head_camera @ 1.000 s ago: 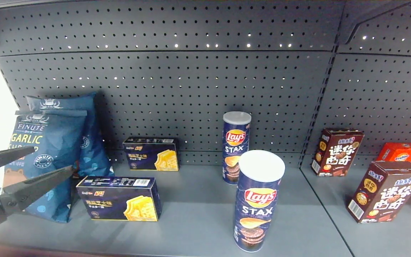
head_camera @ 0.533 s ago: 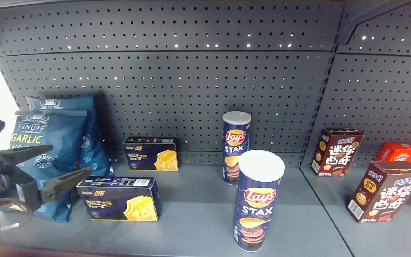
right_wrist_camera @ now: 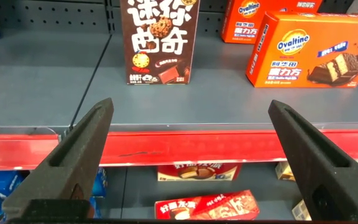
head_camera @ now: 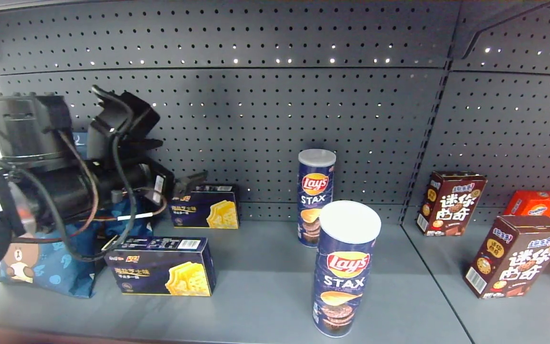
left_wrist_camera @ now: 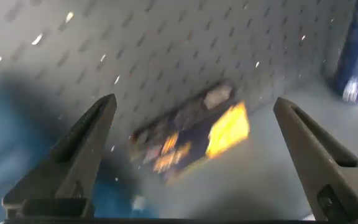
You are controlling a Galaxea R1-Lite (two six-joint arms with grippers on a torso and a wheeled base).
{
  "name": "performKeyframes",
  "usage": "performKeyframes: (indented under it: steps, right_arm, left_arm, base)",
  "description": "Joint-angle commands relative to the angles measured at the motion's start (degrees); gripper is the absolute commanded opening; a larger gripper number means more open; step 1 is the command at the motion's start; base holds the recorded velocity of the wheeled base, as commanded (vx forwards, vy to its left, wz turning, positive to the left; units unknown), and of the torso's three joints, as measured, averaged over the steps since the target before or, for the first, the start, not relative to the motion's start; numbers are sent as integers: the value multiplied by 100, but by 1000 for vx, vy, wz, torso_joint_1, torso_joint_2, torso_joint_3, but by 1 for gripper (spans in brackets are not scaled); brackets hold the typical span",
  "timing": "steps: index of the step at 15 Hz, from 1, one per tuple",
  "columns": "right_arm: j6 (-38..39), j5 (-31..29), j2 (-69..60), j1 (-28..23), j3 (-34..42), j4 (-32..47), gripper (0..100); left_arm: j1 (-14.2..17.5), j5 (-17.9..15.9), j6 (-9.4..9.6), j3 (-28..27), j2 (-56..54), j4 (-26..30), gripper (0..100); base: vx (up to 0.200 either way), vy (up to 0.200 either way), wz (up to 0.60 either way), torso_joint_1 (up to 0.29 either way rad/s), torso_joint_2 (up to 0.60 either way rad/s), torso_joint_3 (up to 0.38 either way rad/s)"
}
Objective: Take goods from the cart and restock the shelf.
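My left gripper (head_camera: 186,184) is inside the shelf bay, just above the back dark-blue cracker box (head_camera: 203,206). In the left wrist view this gripper (left_wrist_camera: 194,104) is open wide, and the same cracker box (left_wrist_camera: 191,140) lies ahead between its fingers, untouched. A second cracker box (head_camera: 160,265) lies nearer the shelf front. My left arm hides most of the blue snack bags (head_camera: 50,267). My right gripper (right_wrist_camera: 188,118) is open and empty in front of the shelf's red edge strip (right_wrist_camera: 185,149), facing a brown cookie box (right_wrist_camera: 160,40).
Two chip cans stand mid-shelf, one at the back (head_camera: 315,197) and one at the front (head_camera: 344,267). Brown cookie boxes (head_camera: 450,203) (head_camera: 513,255) and orange boxes (head_camera: 542,205) (right_wrist_camera: 309,50) fill the right bay. A pegboard wall (head_camera: 256,119) closes the back.
My left arm has moved in level from the left and pushed into the shelf toward the back cracker box. It now covers the blue bags. The goods have not moved.
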Motion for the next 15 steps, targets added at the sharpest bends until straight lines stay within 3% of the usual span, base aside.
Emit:
performKeyframes:
  steps: [1,3,9,15]
  right_arm:
    - [-6,-6,9,1,0,-3,100]
    - [-6,-15,9,1,0,-3,100]
    - [-15,-24,9,1,0,5,100]
    - [-15,-24,9,1,0,5,100]
  left_arm:
    - [-370,421,-54,-530,911,-69,100]
    - [-598,640,-177,-644,1158,-156,100]
    - [-844,649,-159,-1128,1773,-174,100]
    - [-1416,878,-159,-1673,2485,-174,100]
  base:
    - [0,0,0,0,0,0]
    - [0,0,0,0,0,0]
    - [0,0,0,0,0,0]
    - [0,0,0,0,0,0]
